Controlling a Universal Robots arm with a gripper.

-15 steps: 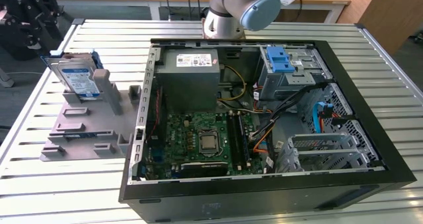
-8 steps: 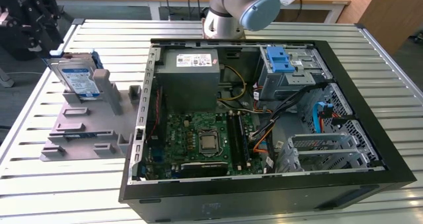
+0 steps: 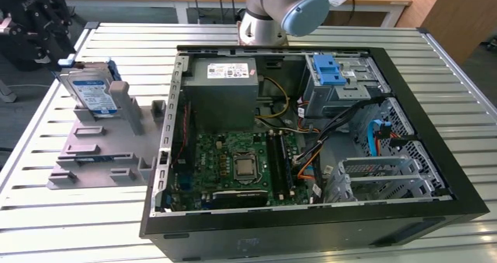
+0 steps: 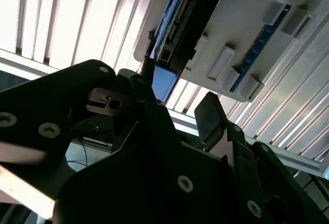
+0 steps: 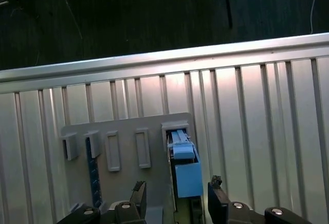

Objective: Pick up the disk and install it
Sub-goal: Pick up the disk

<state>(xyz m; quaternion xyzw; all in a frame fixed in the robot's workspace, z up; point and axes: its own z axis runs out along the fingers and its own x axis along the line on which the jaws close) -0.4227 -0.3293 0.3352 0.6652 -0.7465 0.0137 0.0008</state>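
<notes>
Print on the blue-and-white label [image 3: 88,90] is too small to read. Its flat silver metal disk [image 3: 99,105], blue plastic along one edge, stands upright in a grey moulded plastic rack [image 3: 101,152] on the ribbed aluminium table [image 3: 62,228] (beside the open black computer case [image 3: 311,234]). The black pincer [image 5: 177,190] hangs open, its fingers [image 5: 216,196] either side of that blue edge.

Arm base [image 3: 264,24] upright, w/ blue joint cap [image 3: 305,13] just beside it on the exterior view's right. Black gripper [image 3: 43,36] well off to the exterior view's left of the base, near its level. In first wrist view fingers [image 5: 217,198] spread apart, jaws open, tips facing away from the camera.
</notes>
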